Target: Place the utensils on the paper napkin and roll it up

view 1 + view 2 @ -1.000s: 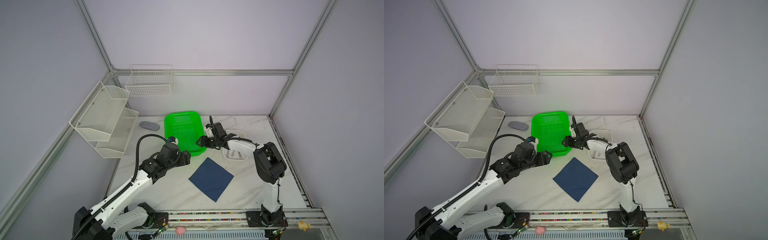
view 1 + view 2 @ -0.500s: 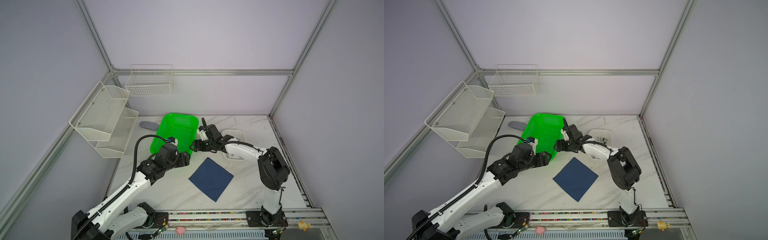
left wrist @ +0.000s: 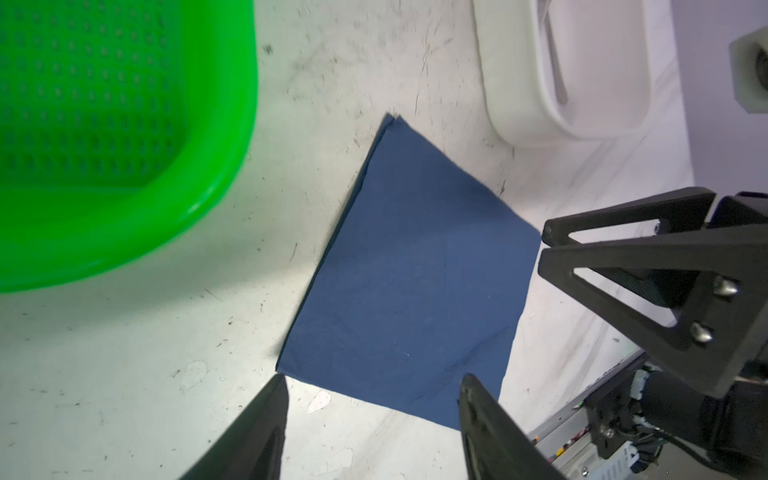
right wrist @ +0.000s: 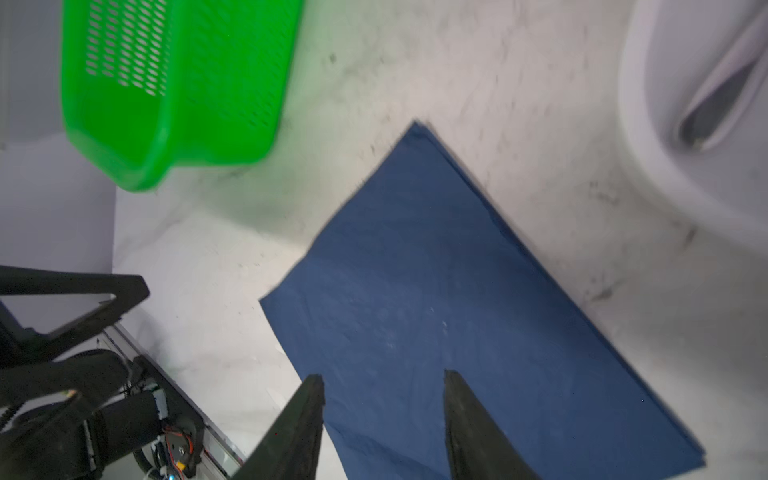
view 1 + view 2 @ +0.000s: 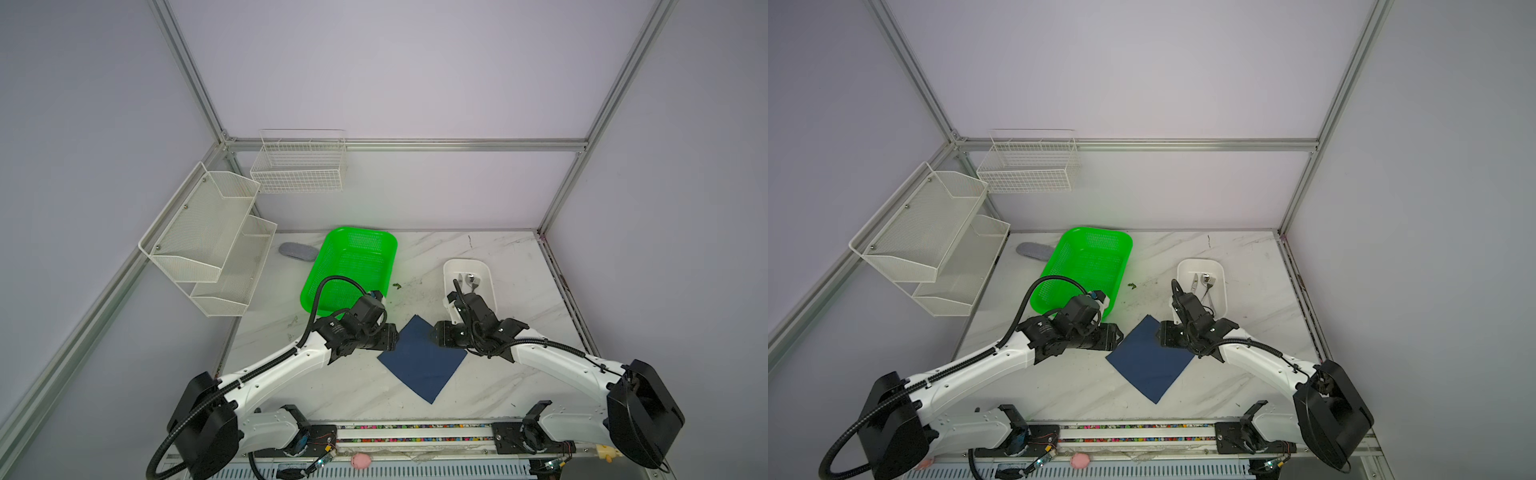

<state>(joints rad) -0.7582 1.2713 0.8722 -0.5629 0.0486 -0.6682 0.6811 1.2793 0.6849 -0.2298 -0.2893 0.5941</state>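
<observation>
The paper napkin (image 5: 422,365) lay flat and unrolled towards the front of the marbled surface (image 5: 340,395). It was a navy square turned like a diamond, with one corner pointing forward. Nothing lay on it.

The left pincer (image 5: 397,338) sat at the napkin's left corner. In the left wrist view, the left pincer (image 3: 374,380) had its jaws spread wide and empty. One tip was just outside the corner and the other was over the napkin's edge. Neither tip touched the paper.

The right pincer (image 5: 432,334) faced it from across the napkin, over the upper right edge. In the right wrist view, the right pincer (image 4: 383,376) had its jaws moderately parted, both tips above the blue sheet and gripping nothing. That view was too blurred to show any contact.

Farther back on the right stood the white tray (image 5: 490,282), just beyond the napkin's far corner. The utensils (image 5: 469,280) lay inside it, well apart from both pincers, with their near ends hidden behind the right arm.

Behind the left arm, the green basket (image 5: 353,257) sat empty and at an angle. Beyond it a small grey object (image 5: 297,251) lay near the back wall, and white wire racks (image 5: 208,232) hung on the left wall.
</observation>
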